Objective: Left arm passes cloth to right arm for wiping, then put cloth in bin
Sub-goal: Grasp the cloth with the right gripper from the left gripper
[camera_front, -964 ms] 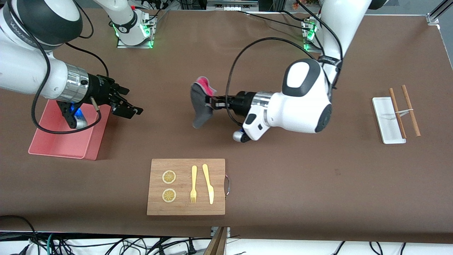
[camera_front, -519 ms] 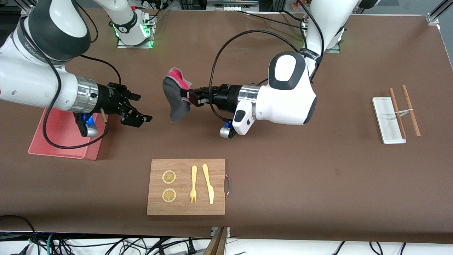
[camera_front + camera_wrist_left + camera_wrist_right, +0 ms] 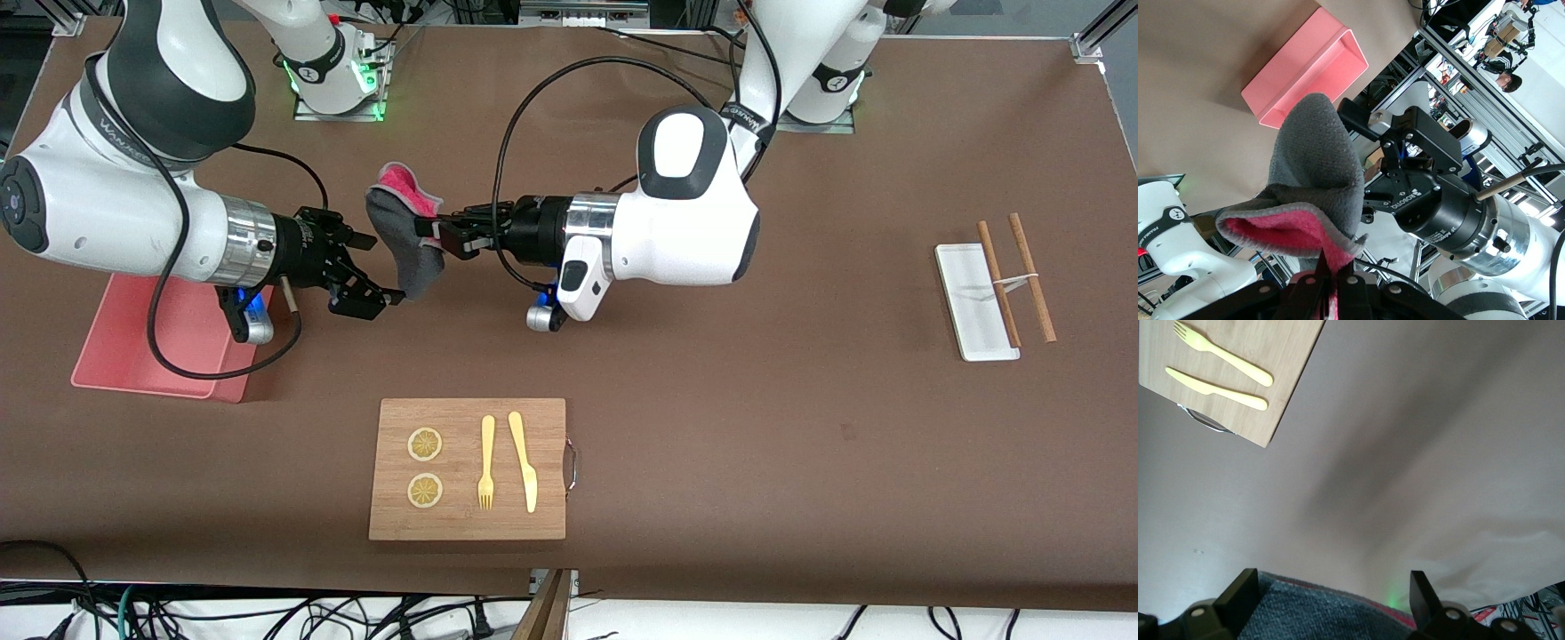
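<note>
The cloth (image 3: pixel 400 240) hangs in the air, dark grey outside and pink-red inside. My left gripper (image 3: pixel 433 236) is shut on its pink upper edge, as the left wrist view shows (image 3: pixel 1335 283). My right gripper (image 3: pixel 380 269) is open, with the cloth's hanging grey part between its fingers. In the right wrist view the grey cloth (image 3: pixel 1325 617) fills the gap between the open fingers (image 3: pixel 1245 587). The left wrist view shows the cloth (image 3: pixel 1315 167) in front of the right gripper (image 3: pixel 1405 153). The pink bin (image 3: pixel 133 347) sits on the table at the right arm's end, partly under the right arm; it also shows in the left wrist view (image 3: pixel 1311 73).
A wooden cutting board (image 3: pixel 467 516) with two lemon slices, a yellow fork and a yellow knife lies nearer the front camera; it shows in the right wrist view (image 3: pixel 1291 360). A small white tray (image 3: pixel 965 293) with two brown chopsticks lies at the left arm's end.
My left gripper has carried the cloth toward the right arm's end. My right gripper has come away from over the bin to meet it; the cloth now sits between its open fingers.
</note>
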Controlling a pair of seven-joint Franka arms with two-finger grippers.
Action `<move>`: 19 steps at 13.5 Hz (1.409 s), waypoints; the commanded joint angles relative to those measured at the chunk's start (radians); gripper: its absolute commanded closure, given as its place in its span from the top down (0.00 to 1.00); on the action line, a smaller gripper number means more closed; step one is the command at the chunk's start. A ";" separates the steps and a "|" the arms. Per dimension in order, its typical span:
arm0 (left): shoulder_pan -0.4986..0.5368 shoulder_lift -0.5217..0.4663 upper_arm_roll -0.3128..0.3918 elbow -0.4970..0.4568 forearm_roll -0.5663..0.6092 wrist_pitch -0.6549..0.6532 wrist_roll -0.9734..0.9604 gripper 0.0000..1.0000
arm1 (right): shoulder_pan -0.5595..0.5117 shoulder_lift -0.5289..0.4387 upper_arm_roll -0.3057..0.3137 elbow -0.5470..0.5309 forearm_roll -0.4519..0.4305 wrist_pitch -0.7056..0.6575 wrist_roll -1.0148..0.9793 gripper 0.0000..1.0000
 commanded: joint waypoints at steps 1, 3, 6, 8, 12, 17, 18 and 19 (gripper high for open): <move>-0.010 0.001 0.016 0.014 -0.025 0.014 -0.014 0.00 | 0.002 -0.009 -0.006 0.009 0.018 -0.057 0.021 1.00; -0.009 0.001 0.017 0.014 -0.025 0.014 -0.014 0.00 | 0.002 -0.014 -0.007 0.011 0.019 -0.106 0.024 1.00; -0.009 0.002 0.017 0.014 -0.025 0.016 -0.012 0.00 | -0.007 -0.014 -0.013 0.011 0.083 -0.121 0.032 1.00; -0.009 0.001 0.017 0.014 -0.025 0.016 -0.014 0.00 | -0.010 -0.014 -0.018 0.013 0.122 -0.121 0.039 1.00; -0.009 0.002 0.017 0.014 -0.025 0.014 -0.009 0.00 | -0.010 -0.014 -0.016 0.013 0.127 -0.118 0.094 0.69; -0.005 -0.001 0.017 0.014 -0.025 0.014 -0.009 0.00 | -0.026 -0.008 -0.016 0.013 0.215 -0.117 0.154 0.00; -0.005 -0.001 0.017 0.012 -0.023 0.014 -0.008 0.00 | -0.026 -0.008 -0.016 0.013 0.216 -0.114 0.154 0.00; -0.005 -0.002 0.017 0.014 -0.022 0.014 -0.009 0.00 | -0.026 -0.008 -0.016 0.013 0.214 -0.115 0.154 0.00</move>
